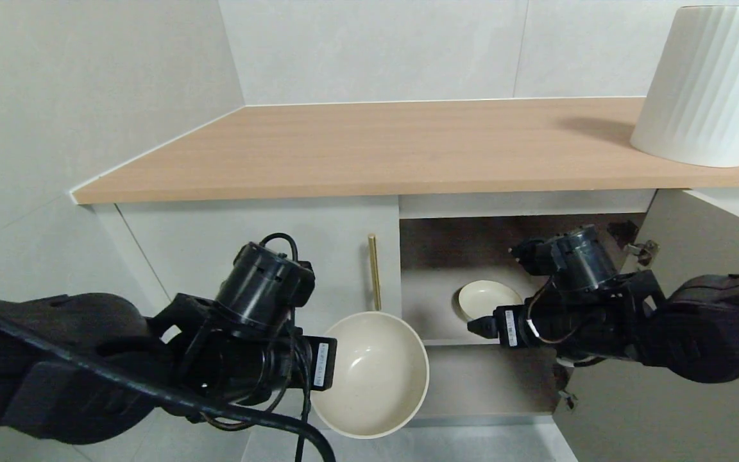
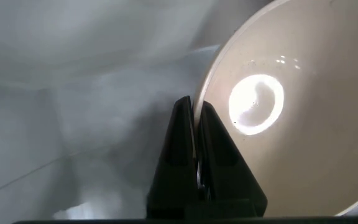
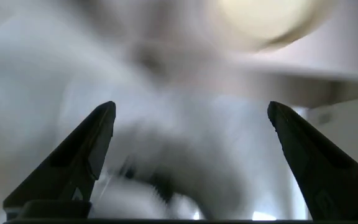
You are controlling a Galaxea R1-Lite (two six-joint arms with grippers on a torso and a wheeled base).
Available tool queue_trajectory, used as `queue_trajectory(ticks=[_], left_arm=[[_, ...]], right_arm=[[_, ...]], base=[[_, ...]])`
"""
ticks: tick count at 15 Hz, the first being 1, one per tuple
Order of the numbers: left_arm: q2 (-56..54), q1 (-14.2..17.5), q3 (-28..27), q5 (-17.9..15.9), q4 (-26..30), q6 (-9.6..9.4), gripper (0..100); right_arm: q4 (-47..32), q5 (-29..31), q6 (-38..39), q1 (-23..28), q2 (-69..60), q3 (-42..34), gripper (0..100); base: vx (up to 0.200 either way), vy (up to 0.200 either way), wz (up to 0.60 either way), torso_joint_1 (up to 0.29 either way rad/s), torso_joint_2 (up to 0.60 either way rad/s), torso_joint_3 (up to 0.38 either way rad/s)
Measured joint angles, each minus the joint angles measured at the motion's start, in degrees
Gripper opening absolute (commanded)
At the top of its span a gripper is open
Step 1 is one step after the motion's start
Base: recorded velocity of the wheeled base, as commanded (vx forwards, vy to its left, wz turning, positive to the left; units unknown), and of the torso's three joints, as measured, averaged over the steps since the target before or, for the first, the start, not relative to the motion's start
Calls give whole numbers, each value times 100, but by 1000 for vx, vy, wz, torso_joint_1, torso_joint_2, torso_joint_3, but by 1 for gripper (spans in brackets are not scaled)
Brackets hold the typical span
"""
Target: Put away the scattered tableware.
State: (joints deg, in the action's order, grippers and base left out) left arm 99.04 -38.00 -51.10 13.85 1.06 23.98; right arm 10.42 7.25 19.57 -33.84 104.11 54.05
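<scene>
A large cream bowl [image 1: 373, 375] hangs in the air in front of the closed left cabinet door, below the counter. My left gripper [image 1: 323, 366] is shut on the bowl's rim; in the left wrist view its fingers [image 2: 180, 134] pinch the rim of the bowl [image 2: 291, 106]. A smaller cream bowl [image 1: 487, 299] sits on the shelf inside the open cabinet. My right gripper [image 1: 480, 327] hovers just in front of that shelf, near the small bowl, and stands open with nothing between its fingers [image 3: 89, 149]. The small bowl [image 3: 266, 22] appears beyond them.
A wooden countertop [image 1: 408, 147] runs above the cabinets, with a white ribbed container [image 1: 706, 83] at its right end. A brass handle [image 1: 374, 273] is on the closed left door. The right cabinet door [image 1: 677, 289] is swung open beside my right arm.
</scene>
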Motion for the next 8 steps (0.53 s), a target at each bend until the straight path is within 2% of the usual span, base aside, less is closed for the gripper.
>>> queue_trajectory(ticks=[2, 5, 8], left_arm=[[280, -128, 6, 539, 2, 21, 0], [512, -194, 12, 596, 0, 56, 0], [581, -274, -52, 591, -41, 323, 0]], right_arm=[[-435, -318, 6, -435, -488, -155, 100], [-545, -650, 9, -975, -935, -417, 100], [-521, -646, 11, -1268, -964, -502, 100]], base=[[0, 0, 0, 0, 0, 0], [0, 0, 0, 0, 0, 0], [0, 0, 0, 0, 0, 0]])
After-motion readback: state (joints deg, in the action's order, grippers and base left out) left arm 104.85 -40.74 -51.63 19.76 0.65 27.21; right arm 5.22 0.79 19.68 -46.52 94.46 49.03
